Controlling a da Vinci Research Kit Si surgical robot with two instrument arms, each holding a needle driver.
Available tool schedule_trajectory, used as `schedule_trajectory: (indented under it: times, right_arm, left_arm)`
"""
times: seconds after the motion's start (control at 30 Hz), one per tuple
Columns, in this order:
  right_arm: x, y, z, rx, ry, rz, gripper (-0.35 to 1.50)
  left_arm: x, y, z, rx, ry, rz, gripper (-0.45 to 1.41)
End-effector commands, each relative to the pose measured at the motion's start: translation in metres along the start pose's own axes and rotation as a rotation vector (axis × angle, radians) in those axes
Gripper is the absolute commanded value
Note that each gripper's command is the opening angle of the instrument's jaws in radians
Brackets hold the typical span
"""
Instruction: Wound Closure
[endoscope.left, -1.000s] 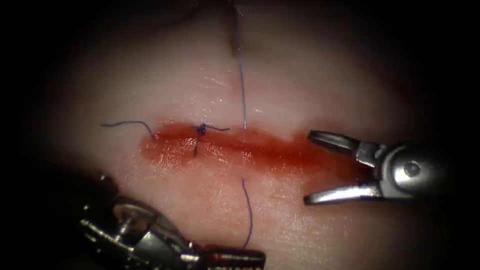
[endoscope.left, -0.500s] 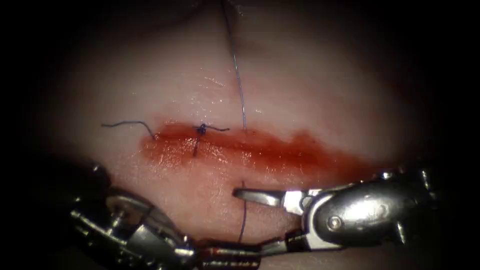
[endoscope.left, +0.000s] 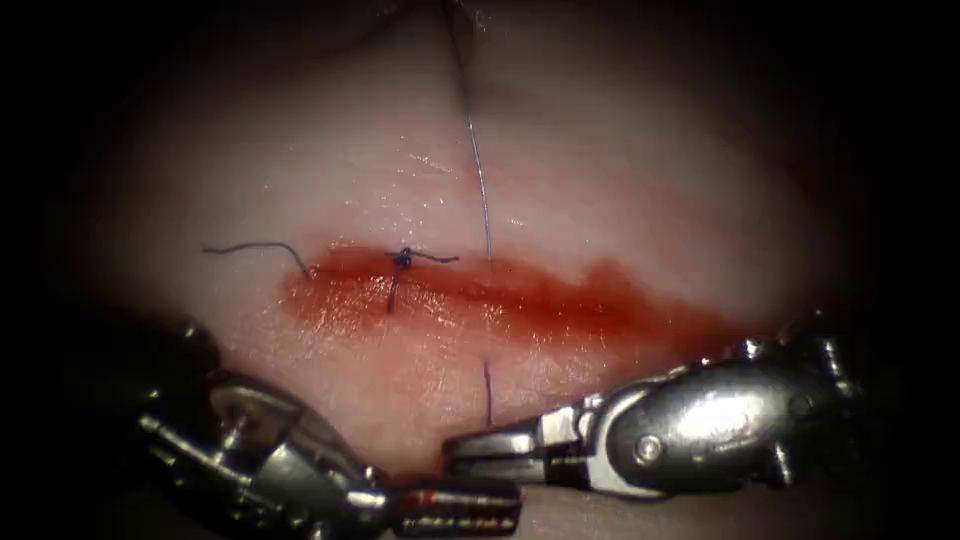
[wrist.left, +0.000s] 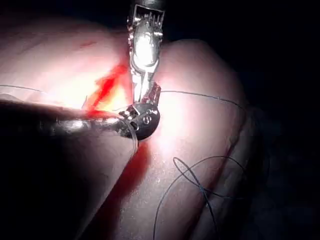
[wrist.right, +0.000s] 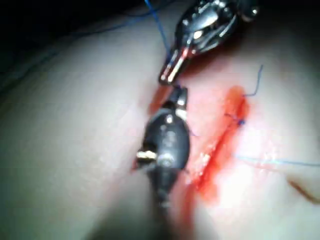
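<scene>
At 6 o'clock we see the right gripper (endoscope.left: 455, 455) closed on the thread (endoscope.left: 487, 392) below the cut (endoscope.left: 500, 300). Just beside it at 7 o'clock, the left gripper (endoscope.left: 505, 508) looks closed, holding the thread too. Thread runs from the tissue (endoscope.left: 600, 180) toward 12 o'clock; the needle's place we cannot tell.

A bright pool of light fell on the middle of the pale pink, glistening slab of tissue (endoscope.left: 620, 190). Around that slab the surroundings sank into near-black shadow on every side, with no wall, floor or furniture discernible.
</scene>
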Motion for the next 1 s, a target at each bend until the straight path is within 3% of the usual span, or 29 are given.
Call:
schedule_trajectory:
  times: [0.03,0.2,0.23,0.27,0.33,0.4,0.6,0.63,0.83,1.0]
  right_arm:
    - [-0.0005,-0.0004,0.0008,0.002,-0.001,0.001,-0.35]
    - [-0.0012,0.0004,0.0002,-0.016,-0.025,0.001,-0.35]
    - [-0.0013,0.0006,0.0000,-0.025,-0.029,0.002,-0.35]
    - [-0.0016,0.0010,-0.0003,-0.035,-0.035,0.010,-0.35]
    - [-0.0019,0.0017,-0.0008,-0.052,-0.044,0.031,-0.35]
    - [-0.0025,0.0025,-0.0015,-0.072,-0.054,0.077,-0.35]
    - [-0.0029,0.0043,-0.0025,-0.125,-0.047,0.203,-0.35]
    - [-0.0030,0.0050,-0.0029,-0.143,-0.019,0.261,-0.35]
    - [-0.0036,0.0056,-0.0034,-0.150,-0.011,0.286,-0.35]
    - [-0.0043,0.0061,-0.0040,-0.163,-0.014,0.298,-0.35]
  left_arm:
    - [-0.0002,0.0008,0.0008,-0.002,0.001,-0.002,-0.45]
    - [-0.0001,0.0005,0.0008,0.005,-0.008,-0.046,-0.45]
    - [-0.0001,0.0003,0.0007,0.005,-0.008,-0.089,0.05]
    - [-0.0001,0.0000,0.0007,0.008,-0.013,-0.139,0.74]
    - [0.0001,-0.0004,0.0005,0.039,-0.033,-0.203,1.15]
    - [0.0003,-0.0012,0.0001,0.138,-0.088,-0.245,1.35]
    - [0.0008,-0.0016,-0.0003,0.186,-0.116,-0.266,1.40]
    - [0.0008,-0.0015,-0.0003,0.183,-0.099,-0.239,1.40]
    - [0.0009,-0.0015,-0.0006,0.213,-0.053,-0.233,1.38]
    - [0.0013,-0.0027,-0.0018,0.295,0.030,-0.243,1.23]
